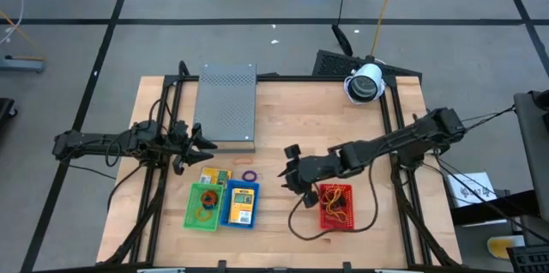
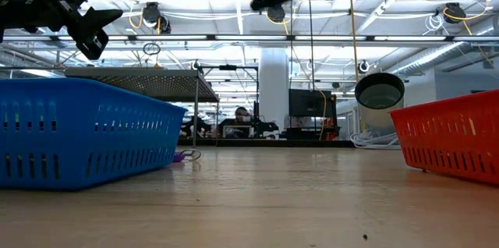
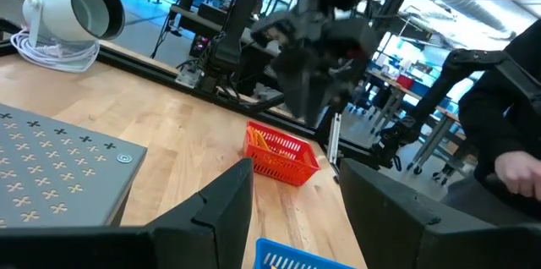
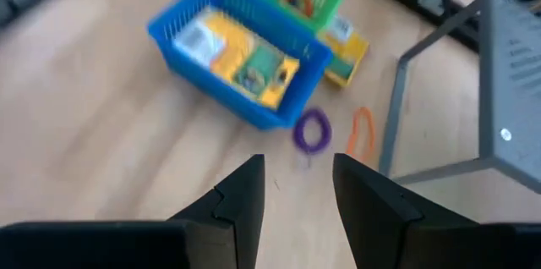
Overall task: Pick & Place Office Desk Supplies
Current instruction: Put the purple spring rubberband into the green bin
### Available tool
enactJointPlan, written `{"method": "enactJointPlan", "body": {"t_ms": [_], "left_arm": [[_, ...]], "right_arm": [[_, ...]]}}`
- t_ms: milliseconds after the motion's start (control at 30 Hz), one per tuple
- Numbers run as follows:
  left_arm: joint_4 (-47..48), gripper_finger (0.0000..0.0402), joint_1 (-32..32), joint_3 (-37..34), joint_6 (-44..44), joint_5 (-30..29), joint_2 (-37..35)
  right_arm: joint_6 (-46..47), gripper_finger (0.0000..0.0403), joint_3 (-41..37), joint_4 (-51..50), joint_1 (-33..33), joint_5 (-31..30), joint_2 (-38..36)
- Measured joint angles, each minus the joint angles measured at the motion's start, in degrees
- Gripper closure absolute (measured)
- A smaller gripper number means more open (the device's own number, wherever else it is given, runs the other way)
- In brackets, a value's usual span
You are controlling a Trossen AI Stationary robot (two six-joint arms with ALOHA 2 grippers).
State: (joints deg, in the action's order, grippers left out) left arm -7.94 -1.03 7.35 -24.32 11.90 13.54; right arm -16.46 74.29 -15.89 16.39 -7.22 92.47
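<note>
On the wooden table (image 1: 283,127) three small baskets are seen near the front edge. The green basket (image 1: 203,206) sits on the left with rubber-band loops inside it. The blue basket (image 1: 240,204) touches it on the right and holds yellow packets (image 4: 241,53). The red basket (image 1: 335,206) is set well apart to the right, with orange loops in it.

Just beyond the blue basket, a purple loop (image 1: 250,176) and an orange loop (image 1: 243,164) are left lying on the bare table, beside one more yellow packet (image 1: 214,177).

The right pincer (image 1: 292,172) is held up in the air, to the right of the purple loop and not touching it. Its fingers are spread apart and nothing is gripped.

The left pincer (image 1: 196,142) is held in the air by the near corner of the grey metal box (image 1: 227,106), a little beyond the loose packet. Its fingers are spread too, and nothing is gripped.
</note>
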Motion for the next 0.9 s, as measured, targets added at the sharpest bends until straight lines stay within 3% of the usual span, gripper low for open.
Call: {"method": "enactJointPlan", "body": {"t_ms": [167,433,700,900], "left_arm": [[0.02,0.0215,0.01,0.00,0.00,0.00,0.02],[0.02,0.0215,-0.01,0.00,-0.07,0.00,0.02],[0.01,0.0215,-0.01,0.00,-0.01,0.00,0.01],[0.00,0.0215,-0.01,0.00,-0.04,0.00,0.02]], "right_arm": [[-5.87,0.0272,-0.01,0.46,-2.44,-0.16,3.95],[-7.25,0.0273,-0.08,3.99,-5.98,0.10,10.00],[-8.49,0.0273,4.88,7.79,-7.93,8.89,15.79],[-6.85,0.0273,9.76,8.43,-9.26,10.85,20.46]]}}
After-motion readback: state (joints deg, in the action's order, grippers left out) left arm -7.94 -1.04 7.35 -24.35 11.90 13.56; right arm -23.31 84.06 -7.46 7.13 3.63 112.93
